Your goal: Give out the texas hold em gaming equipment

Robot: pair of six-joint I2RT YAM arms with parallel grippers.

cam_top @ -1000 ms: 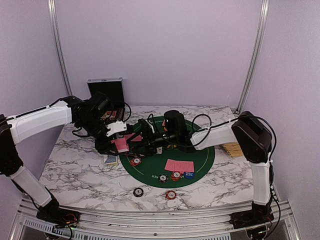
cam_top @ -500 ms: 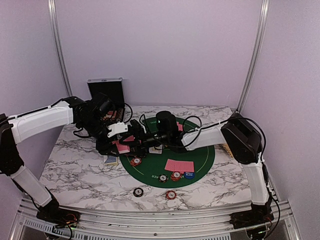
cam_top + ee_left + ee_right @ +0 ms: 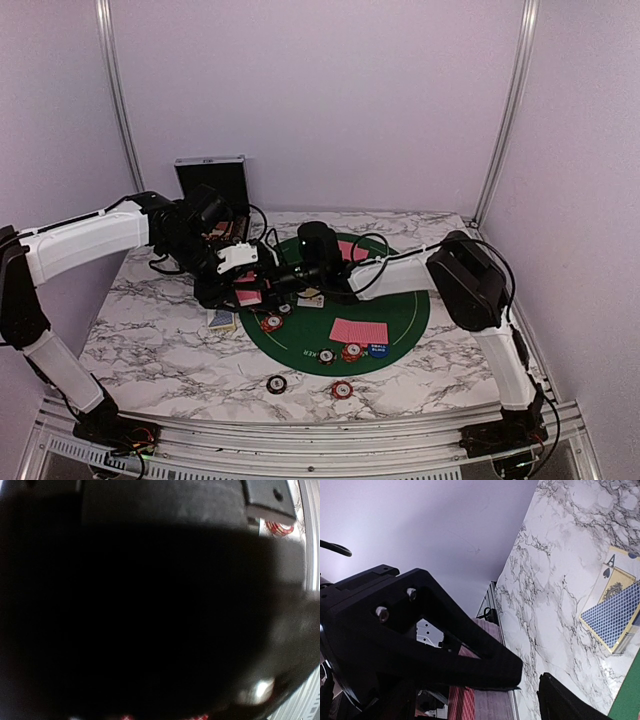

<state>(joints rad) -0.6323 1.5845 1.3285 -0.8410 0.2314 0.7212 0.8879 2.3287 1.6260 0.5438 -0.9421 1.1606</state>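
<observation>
Near the "A" spade card (image 3: 615, 577) – left pincer (image 3: 238, 287) clamps pink-backed cards (image 3: 245, 295), right pincer (image 3: 530, 677) gapes.

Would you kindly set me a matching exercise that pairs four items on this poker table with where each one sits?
Things:
1. black case
2. face-down pink card pair
3. black chip
4. blue-backed card

Places:
A. on the marble table, in front of the mat
B. on the green mat
C. at the table's far left edge
D. on the marble, beside the mat's left edge

Pairs: 1-C; 2-B; 3-A; 4-D
</observation>
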